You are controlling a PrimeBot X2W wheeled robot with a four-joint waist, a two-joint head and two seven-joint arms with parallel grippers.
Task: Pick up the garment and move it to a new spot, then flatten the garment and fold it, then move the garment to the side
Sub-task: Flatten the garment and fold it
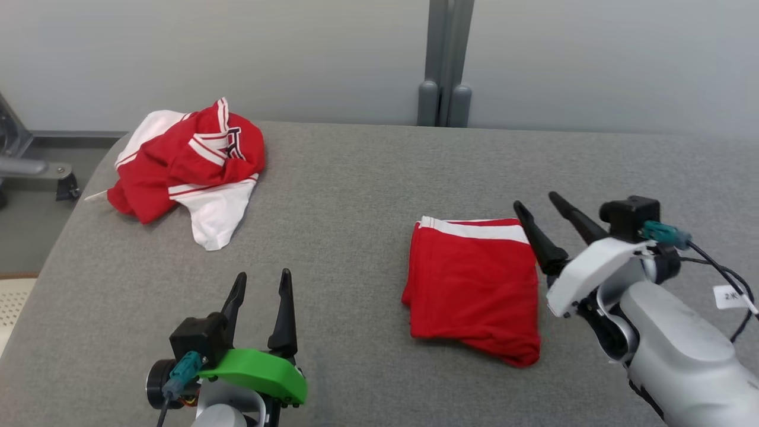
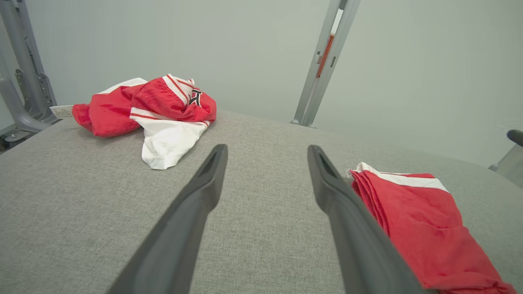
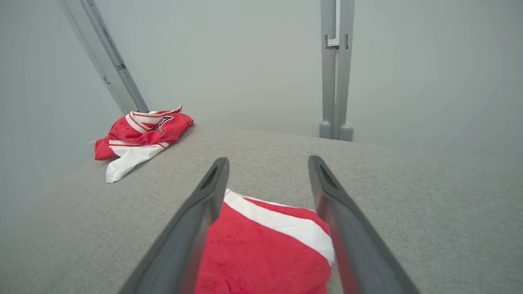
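1. The folded garment, red with a white band along its far edge, lies as a compact rectangle on the right part of the grey surface. A second, crumpled red-and-white garment sits well apart at the far left corner.
2. The right gripper hangs just beside the folded garment's far right corner. Its 2 fingers are spread apart with nothing clamped between them; in the right wrist view the cloth lies below them.
3. The left gripper rests near the front edge, well left of the folded garment, fingers apart and empty.
4. Judgement: the fold looks done and the piece is set to the side, so the step in hand is a clean release.
5. To do it well, lift the right gripper straight up before pulling back, so neither fingertip drags the white band or peels open the top layer.
6. Keep the fingers wide during the retreat; closing near the cloth risks pinching a stray edge.
7. The near right corner bulges slightly. If neatness matters, press it flat with 1 gentle downward touch rather than a sideways sweep.
8. Keep the left arm where it is, clear of both garments.
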